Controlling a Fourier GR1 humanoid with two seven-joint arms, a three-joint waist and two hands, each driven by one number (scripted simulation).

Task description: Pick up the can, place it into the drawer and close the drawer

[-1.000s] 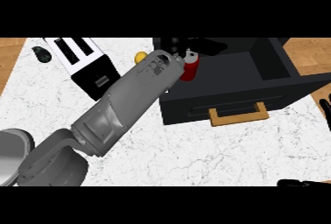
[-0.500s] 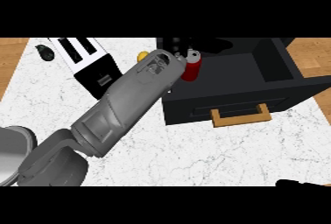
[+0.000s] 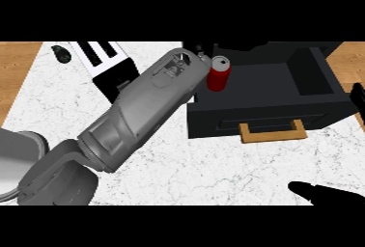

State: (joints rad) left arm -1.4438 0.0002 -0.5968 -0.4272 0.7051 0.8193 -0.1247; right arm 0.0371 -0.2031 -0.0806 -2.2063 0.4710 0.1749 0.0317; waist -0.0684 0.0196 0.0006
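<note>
Red can [image 3: 219, 74] stands upright at the open black drawer's [image 3: 271, 96] back-left corner, and my left hand [image 3: 203, 49] is off it, behind and to the left, my forearm hiding most fingers. My right hand [image 3: 324, 193] is moving in over the counter's [image 3: 214, 173] right side, toward the drawer.

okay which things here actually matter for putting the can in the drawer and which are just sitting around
For the job: red can, upright over the open black drawer; drawer's wooden handle; left hand, mostly hidden behind its forearm; right hand, low right, coming in to close the drawer.

Just lying about: toaster; small dark object at the counter's far left.
</note>
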